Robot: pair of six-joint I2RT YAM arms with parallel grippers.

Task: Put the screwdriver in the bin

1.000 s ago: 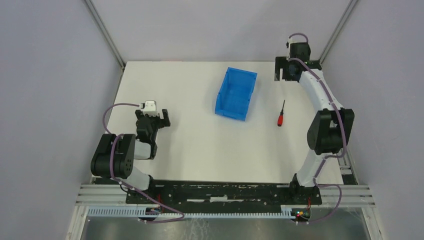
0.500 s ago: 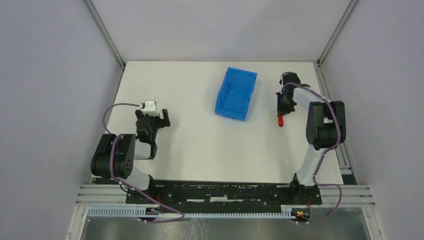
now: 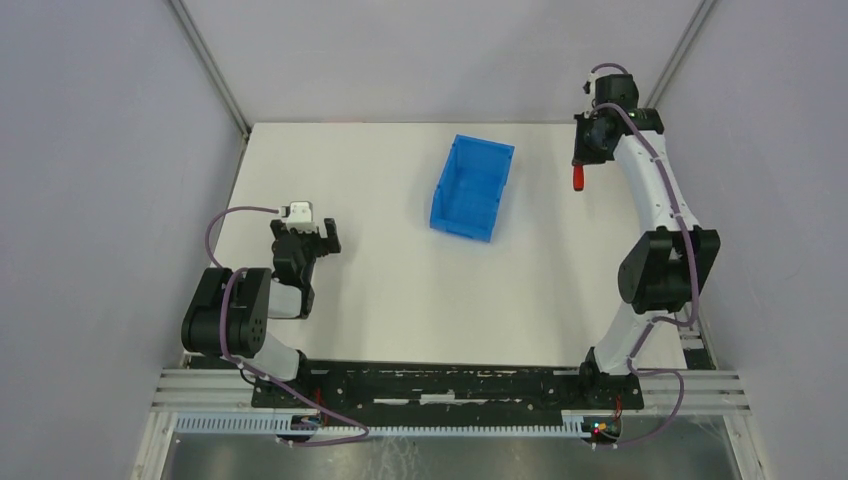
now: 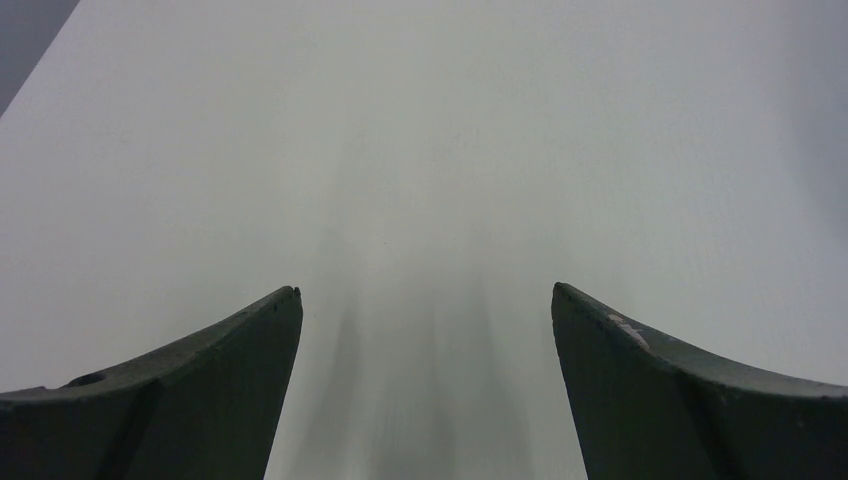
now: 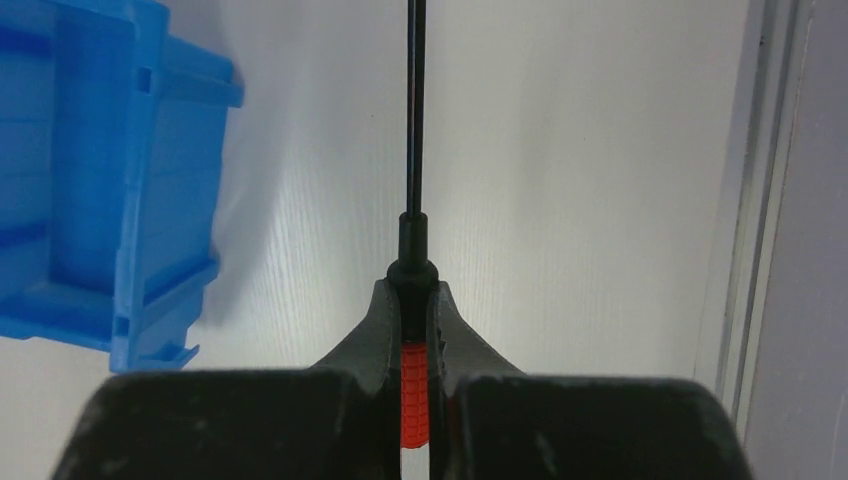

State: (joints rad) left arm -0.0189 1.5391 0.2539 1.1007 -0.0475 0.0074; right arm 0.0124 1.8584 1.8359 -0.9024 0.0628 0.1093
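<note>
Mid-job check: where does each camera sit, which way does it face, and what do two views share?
Top external: overhead from the near side, looking down at the white table; left arm and right arm show.
Left wrist: on the left arm, facing tabletop; left gripper open.
Right wrist: looking along the right gripper, shut on the small red-handled screwdriver.
Shared: top and right wrist both show screwdriver and bright blue rectangular plastic bin.

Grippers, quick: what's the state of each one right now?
Left gripper: open, nothing between its fingers.
Right gripper: closed on the screwdriver, gripping its red handle.
</note>
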